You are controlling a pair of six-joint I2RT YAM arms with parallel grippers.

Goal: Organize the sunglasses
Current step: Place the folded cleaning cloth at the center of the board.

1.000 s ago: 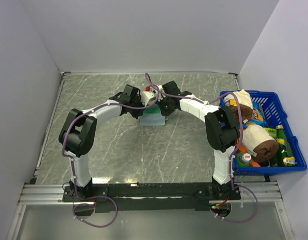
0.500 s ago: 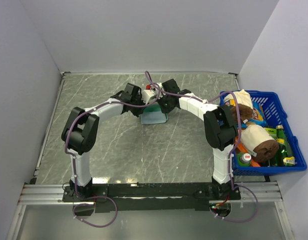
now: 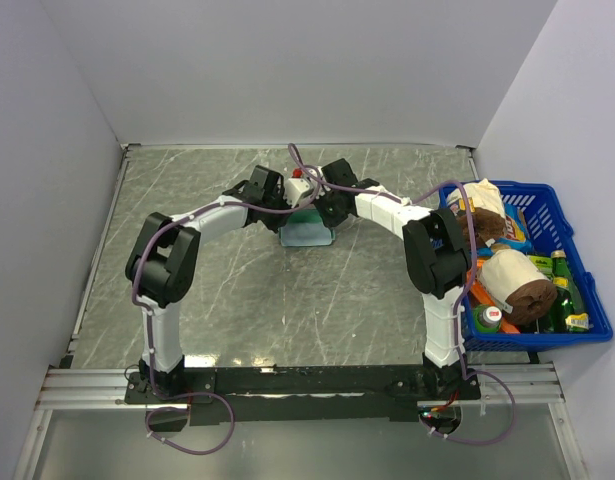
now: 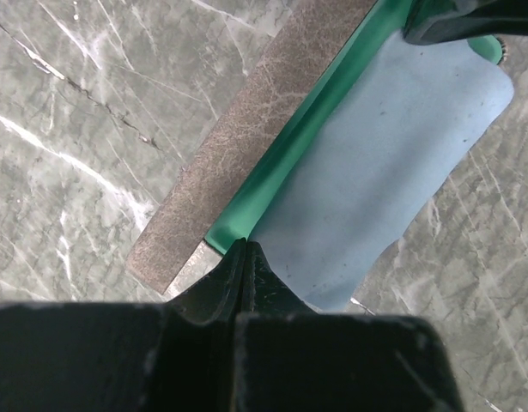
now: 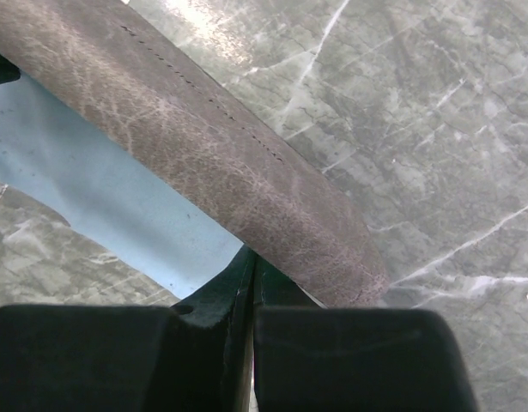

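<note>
My left hand (image 4: 244, 257) has its fingers pressed together, tips at the corner where the grey-brown rectangular case (image 4: 246, 146) shows its green lining (image 4: 306, 129), beside the light blue square cloth (image 4: 375, 172). My right hand (image 5: 251, 270) is closed too, tips at the case's other end. I cannot tell whether either pinches anything. All rest on the grey marbled counter (image 3: 187, 200). The sunglasses show in no view; I cannot place them.

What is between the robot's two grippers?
Between left gripper and right gripper: a light blue cloth and the grey-brown case, clearest in the left wrist view.
</note>
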